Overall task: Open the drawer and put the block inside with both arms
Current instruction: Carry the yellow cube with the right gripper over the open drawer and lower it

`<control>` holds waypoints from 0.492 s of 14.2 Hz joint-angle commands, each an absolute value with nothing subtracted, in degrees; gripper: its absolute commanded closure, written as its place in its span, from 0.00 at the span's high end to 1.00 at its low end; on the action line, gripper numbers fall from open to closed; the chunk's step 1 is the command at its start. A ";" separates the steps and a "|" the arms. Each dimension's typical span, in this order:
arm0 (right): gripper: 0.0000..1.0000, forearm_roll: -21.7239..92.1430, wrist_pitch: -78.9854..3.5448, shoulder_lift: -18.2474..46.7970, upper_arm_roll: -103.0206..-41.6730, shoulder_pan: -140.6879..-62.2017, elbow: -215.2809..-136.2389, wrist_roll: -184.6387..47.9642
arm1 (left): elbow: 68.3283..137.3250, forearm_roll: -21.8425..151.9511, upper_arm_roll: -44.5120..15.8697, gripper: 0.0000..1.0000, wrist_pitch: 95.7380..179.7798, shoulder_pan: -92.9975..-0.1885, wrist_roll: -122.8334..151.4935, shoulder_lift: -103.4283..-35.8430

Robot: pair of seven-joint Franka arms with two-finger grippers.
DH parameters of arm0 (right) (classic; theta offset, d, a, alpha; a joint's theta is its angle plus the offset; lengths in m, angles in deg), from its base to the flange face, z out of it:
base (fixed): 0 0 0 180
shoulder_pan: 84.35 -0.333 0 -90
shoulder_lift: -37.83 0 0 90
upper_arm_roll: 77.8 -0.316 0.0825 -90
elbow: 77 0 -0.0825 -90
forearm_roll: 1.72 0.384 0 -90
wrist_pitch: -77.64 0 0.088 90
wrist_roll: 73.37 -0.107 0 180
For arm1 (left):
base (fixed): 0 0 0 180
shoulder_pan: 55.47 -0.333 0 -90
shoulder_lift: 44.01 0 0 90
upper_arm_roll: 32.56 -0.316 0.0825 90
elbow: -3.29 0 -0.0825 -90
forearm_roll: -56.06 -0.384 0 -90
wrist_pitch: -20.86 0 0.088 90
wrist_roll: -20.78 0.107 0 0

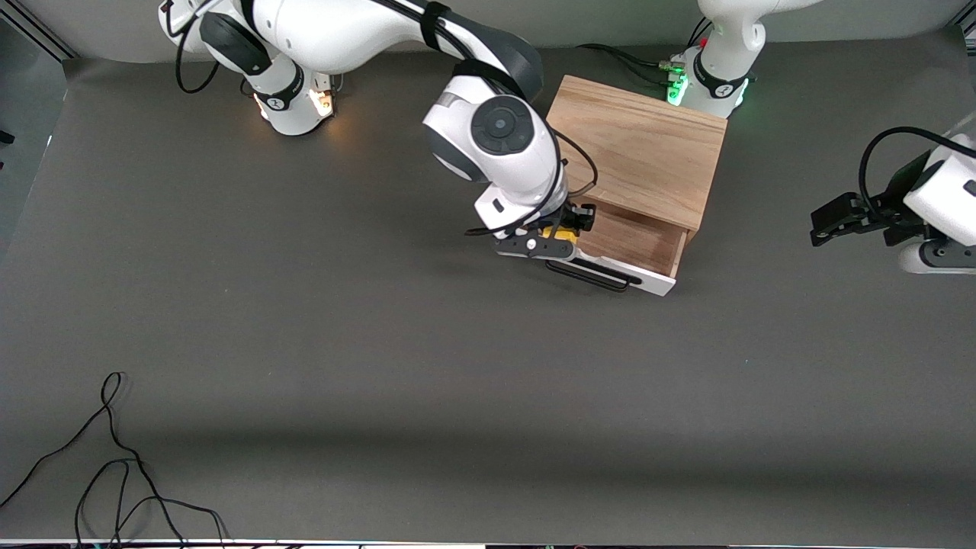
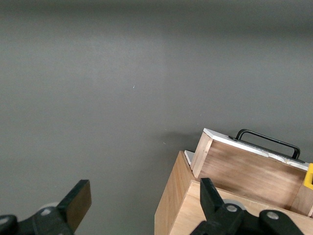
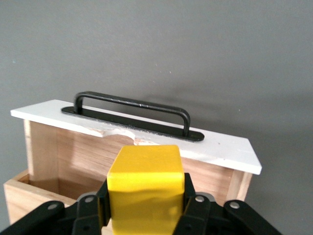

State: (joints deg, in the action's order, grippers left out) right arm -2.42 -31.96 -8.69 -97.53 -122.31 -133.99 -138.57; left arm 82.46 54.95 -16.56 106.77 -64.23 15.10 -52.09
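The drawer (image 1: 639, 245) is pulled out of the light-wood cabinet (image 1: 640, 149), its white front panel and black wire handle (image 1: 591, 275) turned toward the front camera and its pale wood interior exposed. The small yellow block (image 3: 145, 188) is gripped between the fingers of the right gripper (image 1: 562, 230), over the open drawer at its end toward the right arm.
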 commanded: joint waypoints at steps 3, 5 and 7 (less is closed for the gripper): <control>0.00 -3.57 -31.70 -10.42 -97.04 -124.86 -132.63 -144.03 | 84.67 55.71 -29.73 0.99 106.46 -51.09 16.47 -49.11; 0.00 -3.57 -31.70 -10.43 -97.04 -124.95 -133.86 -144.47 | 88.17 55.62 -30.19 0.99 107.77 -50.81 16.74 -46.76; 0.00 -4.70 -31.79 -10.43 -97.04 -125.04 -135.26 -144.65 | 95.10 55.62 -29.66 0.99 111.28 -51.42 17.00 -42.72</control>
State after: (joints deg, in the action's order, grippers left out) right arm -2.87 -31.80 -10.49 -97.53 -124.38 -134.47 -142.64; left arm 85.74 55.04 -28.57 107.43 -51.96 15.43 -49.26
